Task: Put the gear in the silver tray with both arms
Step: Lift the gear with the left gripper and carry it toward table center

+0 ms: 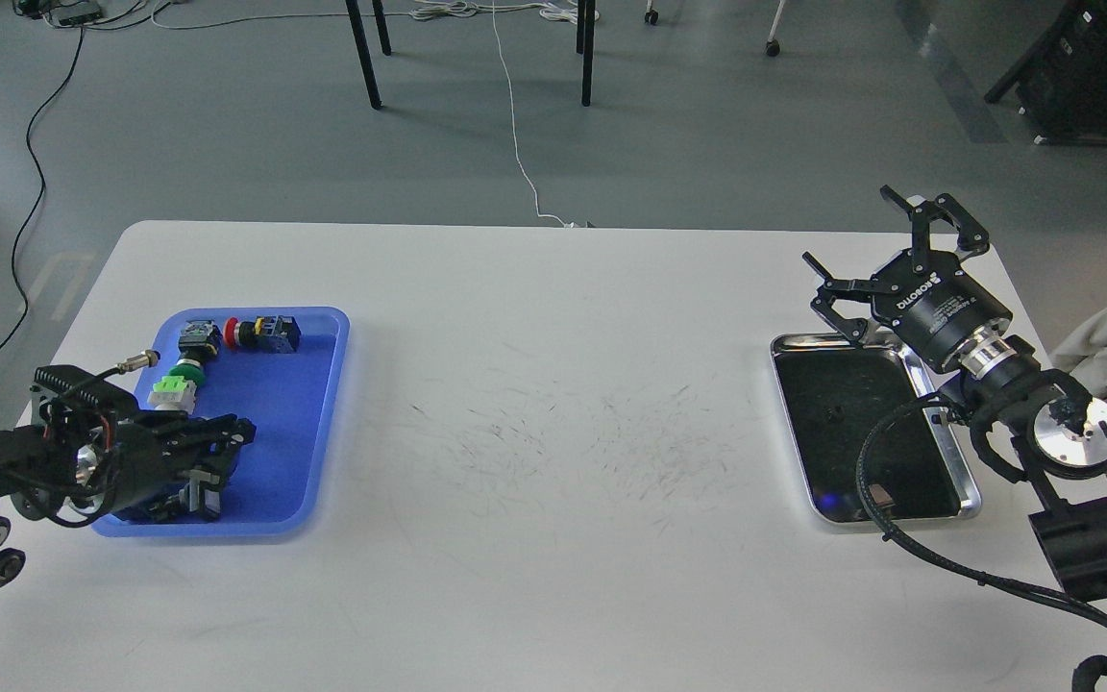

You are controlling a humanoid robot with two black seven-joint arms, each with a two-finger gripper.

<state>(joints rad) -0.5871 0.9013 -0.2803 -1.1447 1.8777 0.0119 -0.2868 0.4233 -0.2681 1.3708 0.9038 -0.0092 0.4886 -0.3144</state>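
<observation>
Arms reach in from both sides of the white table [553,404]. At nine o'clock the left gripper [232,444] lies low and slants down over the near part of the blue tray [318,423], pointing toward three o'clock; its fingers look drawn close together, but whether they are clenched on anything I cannot tell. Beyond it in the blue tray sit a red-capped switch [260,333], a green-capped button [186,373] and a pale green block [172,391].

At three o'clock the right gripper [885,252] tilts up toward eleven o'clock, its claw fingers spread wide and released, holding nothing. It hovers over the far edge of the silver tray [957,461], whose dark mirror bottom looks bare. A black hose curves across the tray's near corner.

Fine dark scratches mark the table's middle. Past twelve o'clock lie grey floor, black furniture legs and a white cable [513,125].
</observation>
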